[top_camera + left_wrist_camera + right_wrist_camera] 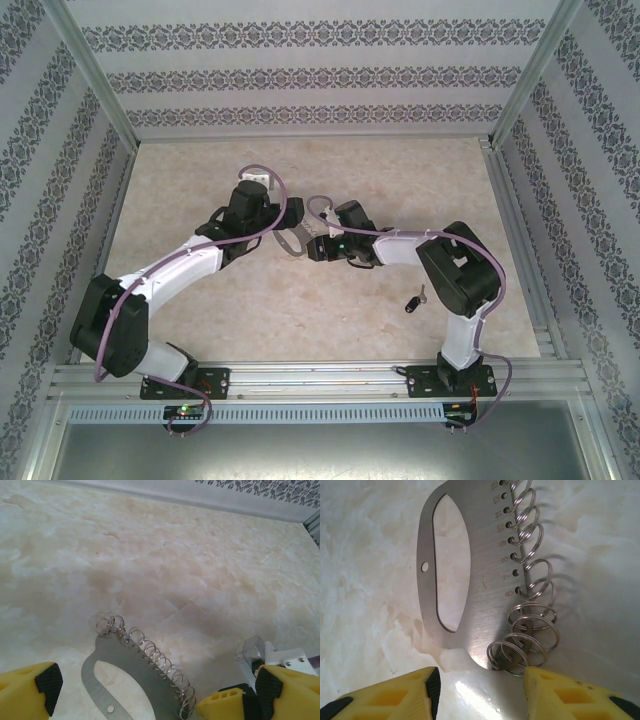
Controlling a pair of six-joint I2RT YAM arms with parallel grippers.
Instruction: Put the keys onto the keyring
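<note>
On my overhead feed the key [415, 300] lies alone on the marbled desk [300, 170], low and right of centre, just left of the right arm's upright link. It has a tiny black head and a short silver blade. The keyring [490, 610] sits near mid-frame between the two wrists, well apart from the key.

Up close the keyring is a flat brushed-steel plate lying on the desk. It has a long oval slot, one small round hole beside the slot, and a row of numbered holes down one edge. Thin wire split rings hang through these holes and overlap like a coil.

The left end effector [145, 695] stands wide, and the plate runs down between its yellow fingers at the bottom of the frame. The right end effector [480, 685] is partly spread with nothing clamped. Bare desk shows between its tips, and the plate's rounded end lies just above the gap.
</note>
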